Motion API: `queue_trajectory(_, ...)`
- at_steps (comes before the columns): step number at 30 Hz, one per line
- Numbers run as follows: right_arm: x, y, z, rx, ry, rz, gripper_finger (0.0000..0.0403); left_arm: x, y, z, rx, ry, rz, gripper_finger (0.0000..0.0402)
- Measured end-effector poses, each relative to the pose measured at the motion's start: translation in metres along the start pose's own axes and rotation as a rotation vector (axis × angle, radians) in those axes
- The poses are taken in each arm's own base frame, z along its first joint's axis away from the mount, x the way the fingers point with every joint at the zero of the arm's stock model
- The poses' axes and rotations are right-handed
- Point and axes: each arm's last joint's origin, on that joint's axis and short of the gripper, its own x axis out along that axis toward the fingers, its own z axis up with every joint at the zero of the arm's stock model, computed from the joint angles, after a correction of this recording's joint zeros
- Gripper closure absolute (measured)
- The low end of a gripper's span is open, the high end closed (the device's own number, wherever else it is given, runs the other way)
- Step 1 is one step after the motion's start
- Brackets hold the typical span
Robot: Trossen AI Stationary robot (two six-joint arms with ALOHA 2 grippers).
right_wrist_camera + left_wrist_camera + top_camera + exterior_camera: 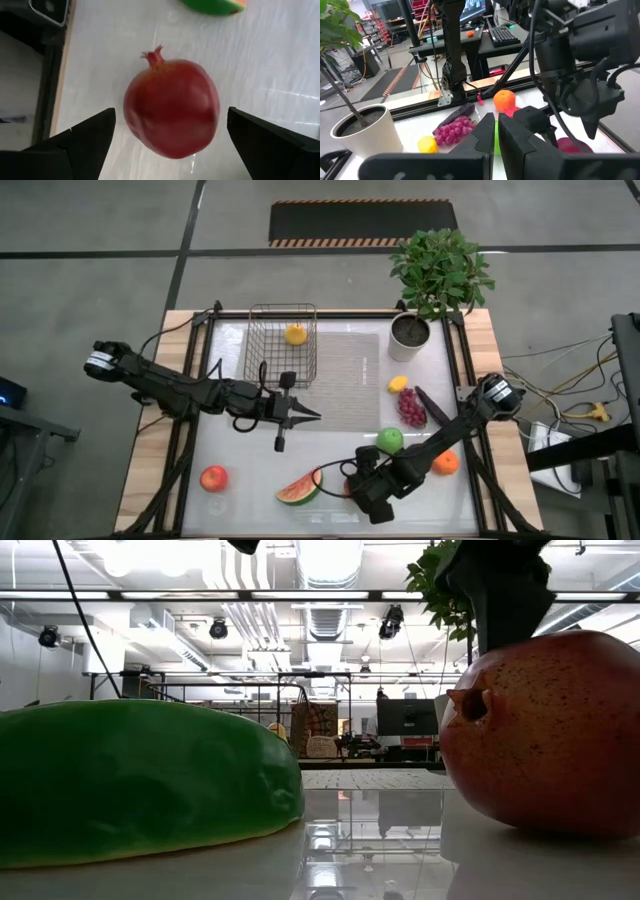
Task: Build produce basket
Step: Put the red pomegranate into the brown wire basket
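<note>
Right gripper (170, 145) hung wide open over a pomegranate (171, 106) on the glossy white counter (340, 395), beside the watermelon slice (299, 489). Left gripper (300, 415) was shut near the basket (281, 343), lemon (295, 333) inside. Workshop ceiling lights behind.

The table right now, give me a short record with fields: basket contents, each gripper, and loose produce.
basket: holds one yellow fruit
left gripper: jaws shut, empty, over mid-table
right gripper: jaws open, straddling the pomegranate, not yet gripping
loose produce: watermelon slice, red apple, green apple, orange, grapes, lemon
</note>
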Motion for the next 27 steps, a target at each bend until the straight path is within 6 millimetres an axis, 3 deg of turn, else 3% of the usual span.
queue_trajectory(9, 0.018, -0.009, -0.007, -0.011, -0.022, 0.011, 0.0039, 0.0, 0.0, 0.0, 0.005, 0.0, 0.0, 0.0395)
queue_trajectory(19, 0.018, -0.013, -0.006, 0.0, -0.02, 0.037, 0.0131, 0.0, 0.0, 0.0, 0.007, 0.0, 0.0, 0.0395)
queue_trajectory(27, 0.018, -0.013, -0.006, -0.005, -0.02, 0.035, 0.0144, 0.0, 0.0, 0.0, 0.008, -0.001, 0.0, 0.0395)
